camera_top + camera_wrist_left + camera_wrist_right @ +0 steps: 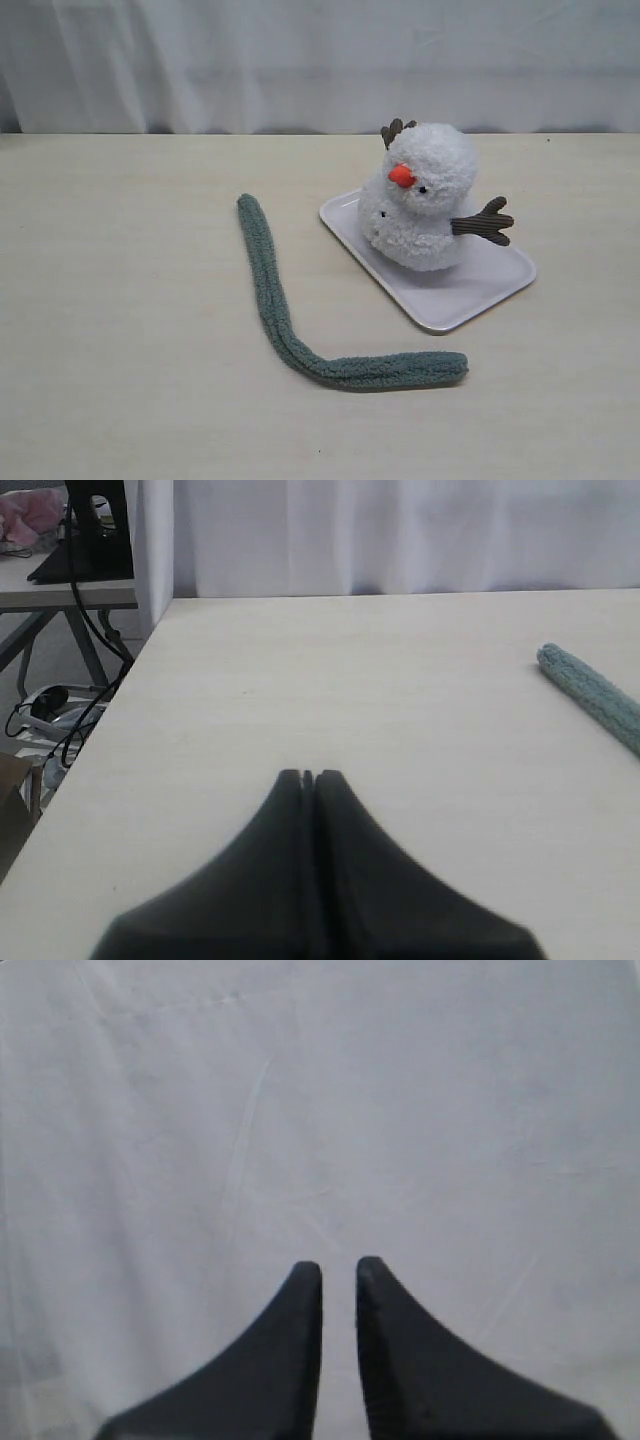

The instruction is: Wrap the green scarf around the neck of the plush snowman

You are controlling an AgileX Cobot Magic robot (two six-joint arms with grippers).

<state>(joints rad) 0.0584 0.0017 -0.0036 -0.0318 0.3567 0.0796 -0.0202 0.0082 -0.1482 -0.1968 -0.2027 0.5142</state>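
Note:
The green scarf (300,320) lies flat on the table in an L shape, one end near the tray and the other toward the front. The plush snowman (425,195) sits upright on a white tray (470,295), orange nose pointing left; its neck is bare. Neither arm shows in the exterior view. My left gripper (308,776) is shut and empty, well above the bare table, with one end of the scarf (590,695) off to its side. My right gripper (339,1268) has its jaws a narrow gap apart with nothing between them and faces only white cloth.
A white curtain (320,60) hangs behind the table. In the left wrist view the table's side edge (100,720) drops off to a floor with cables (45,710) and a second table with a black stand (95,530).

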